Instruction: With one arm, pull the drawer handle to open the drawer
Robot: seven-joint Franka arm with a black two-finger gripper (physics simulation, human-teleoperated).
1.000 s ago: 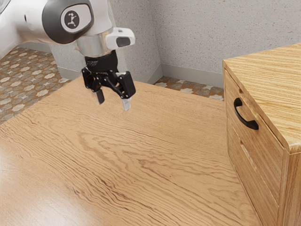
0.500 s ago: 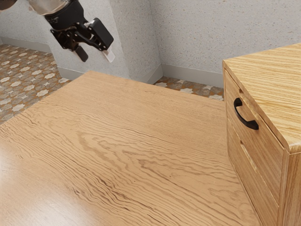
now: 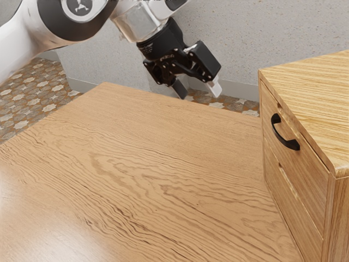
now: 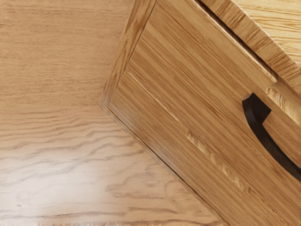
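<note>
A wooden cabinet stands on the table at the exterior view's right. Its upper drawer sits flush with the cabinet face and carries a black curved handle. My gripper hangs in the air above the table's far edge, well to the left of the handle and tilted toward the cabinet. Its fingers are open with nothing between them. In the wrist view the drawer front lies ahead of my hand, with the black handle off to one side.
The wooden table spreads wide between my hand and the cabinet. A lower drawer front sits under the upper one. A grey wall and a patterned floor lie behind the table.
My arm rose to the upper left, then swung right toward the cabinet. The hand has tilted to face the drawer front. The drawer has not moved.
</note>
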